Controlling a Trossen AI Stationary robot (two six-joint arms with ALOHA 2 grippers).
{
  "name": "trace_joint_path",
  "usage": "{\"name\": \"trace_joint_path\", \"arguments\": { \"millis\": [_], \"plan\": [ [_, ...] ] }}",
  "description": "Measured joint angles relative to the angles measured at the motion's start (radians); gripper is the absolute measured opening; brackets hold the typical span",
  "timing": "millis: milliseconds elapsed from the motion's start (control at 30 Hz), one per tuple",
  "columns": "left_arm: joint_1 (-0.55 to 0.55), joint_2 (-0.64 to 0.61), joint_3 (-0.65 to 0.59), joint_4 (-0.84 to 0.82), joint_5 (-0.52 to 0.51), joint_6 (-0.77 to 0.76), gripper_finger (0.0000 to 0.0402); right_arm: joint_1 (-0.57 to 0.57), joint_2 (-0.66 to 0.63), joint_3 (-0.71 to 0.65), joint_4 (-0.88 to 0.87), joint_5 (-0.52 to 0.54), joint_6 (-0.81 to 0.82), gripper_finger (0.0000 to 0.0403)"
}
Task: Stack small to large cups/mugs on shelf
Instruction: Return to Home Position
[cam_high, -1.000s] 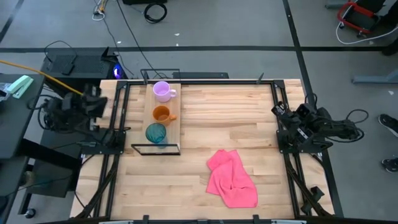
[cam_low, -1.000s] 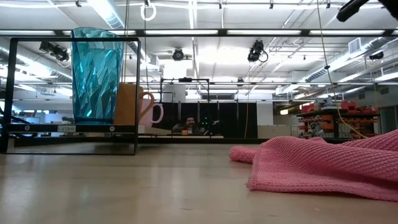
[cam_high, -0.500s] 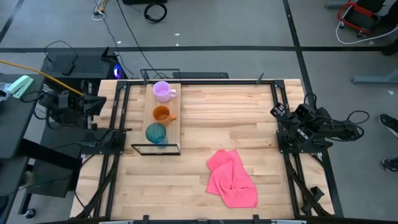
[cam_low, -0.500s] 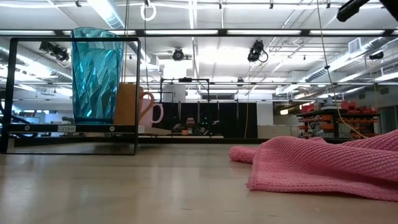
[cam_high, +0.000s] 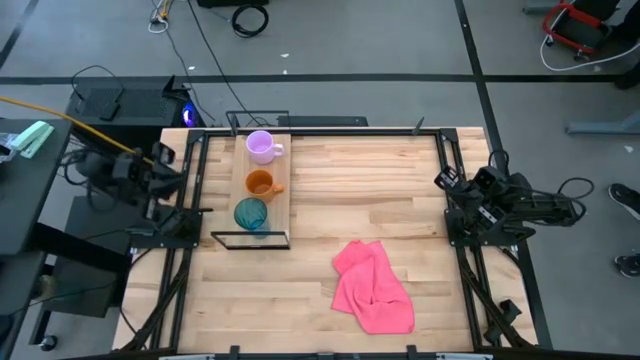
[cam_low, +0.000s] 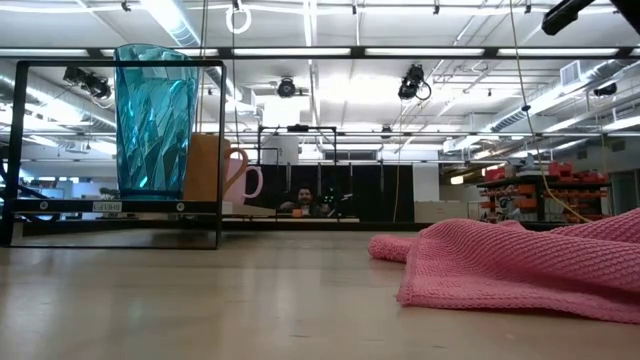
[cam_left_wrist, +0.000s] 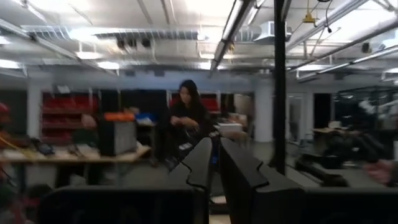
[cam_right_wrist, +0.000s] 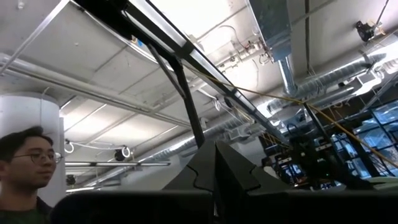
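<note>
The light-wood shelf (cam_high: 280, 200) stands on its black frame at the table's far left. Three cups stand on its board in a row: a pale purple mug (cam_high: 262, 146) farthest, an orange mug (cam_high: 260, 183) in the middle, and a teal patterned cup (cam_high: 250, 213) nearest. In the low view the teal cup (cam_low: 153, 120) stands in front of the orange mug (cam_low: 207, 168) and the purple mug (cam_low: 245, 178). My left gripper (cam_high: 165, 155) is shut and empty beyond the table's left edge, as its wrist view (cam_left_wrist: 214, 168) shows. My right gripper (cam_high: 443, 178) is shut and empty at the right edge, as its wrist view (cam_right_wrist: 214, 165) shows.
A crumpled pink cloth (cam_high: 372, 288) lies on the table at the near middle; it also shows in the low view (cam_low: 520, 265). Bare tabletop (cam_high: 370, 190) lies between the shelf and the right arm. People show in the room beyond the table.
My left arm has swung at the table's left edge, first away from the table, then back toward it. The cups, the shelf and the cloth have kept still.
</note>
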Motion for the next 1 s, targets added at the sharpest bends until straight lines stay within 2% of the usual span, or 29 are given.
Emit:
{"name": "trace_joint_path", "arguments": {
  "millis": [67,300,467,633,800,1000],
  "plan": [
    [-0.001,0.0,-0.024,-0.001,0.02,-0.06,0.0033,0.0,0.0,0.0,0.0,0.0,0.017,0.0016],
    [0.0,0.0,-0.055,0.002,0.192,-0.185,0.0028,0.0,0.0,0.0,0.0,-0.028,0.053,0.0016],
    [0.0,0.0,-0.055,-0.011,0.209,-0.25,0.0036,0.001,0.0,0.0,0.0,-0.032,0.053,0.0016],
    [0.0,0.002,-0.109,0.023,0.328,-0.32,0.004,0.001,0.0,0.0,0.0,-0.034,0.053,0.0016],
    [0.0,0.002,-0.177,0.068,0.321,-0.419,0.0034,0.001,0.0,0.0,0.0,-0.043,0.057,0.0016],
    [0.0,0.008,-0.183,0.091,0.321,-0.48,0.0028,0.001,0.0,0.0,-0.001,-0.062,0.085,0.0016]
  ]
}}
